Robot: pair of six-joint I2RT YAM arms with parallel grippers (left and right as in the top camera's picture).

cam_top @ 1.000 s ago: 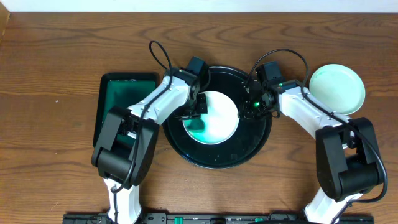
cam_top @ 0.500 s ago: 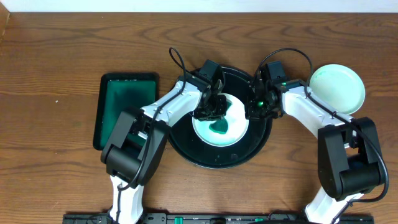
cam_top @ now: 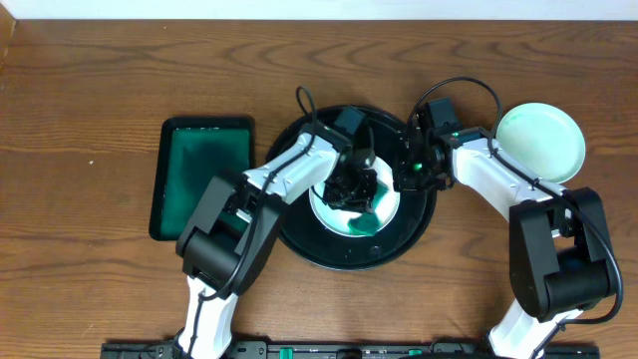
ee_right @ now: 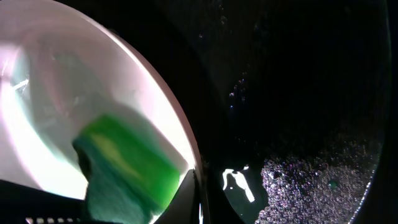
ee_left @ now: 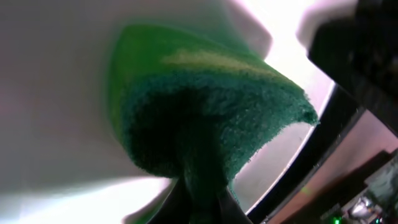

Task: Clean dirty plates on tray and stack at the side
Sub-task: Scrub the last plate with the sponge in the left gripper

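The wooden worktop [cam_top: 90, 90] is carrying everything, and the job is looking partly done. The large round black tray [cam_top: 344, 251] is sitting at the middle of it, holding just one plate as far as the overhead view is showing. The dark green rectangular tray [cam_top: 199, 179] is lying well apart to its left, with nothing standing on it. The white plate [cam_top: 327, 211] is resting inside the black tray, and a teal-green sponge is showing on its lower part, so this one is in the middle of being wiped, not finished. A pale mint-green plate [cam_top: 539, 143] is sitting off the tray on the worktop at the right, looking clean, and seems to be starting the side stack. Whether another plate is lying under it cannot be told, and no third plate is showing separately. The left hand [cam_top: 357, 184] is reaching over the white plate's centre and pinching the green sponge [ee_left: 205, 124] between its fingers, pressing it onto the plate's face. The right hand [cam_top: 407, 172] is closed at the white plate's right rim, most likely pinching it to hold the plate steady. What is remaining, by this reading, is finishing the wipe and moving the white plate across onto the mint-green one.
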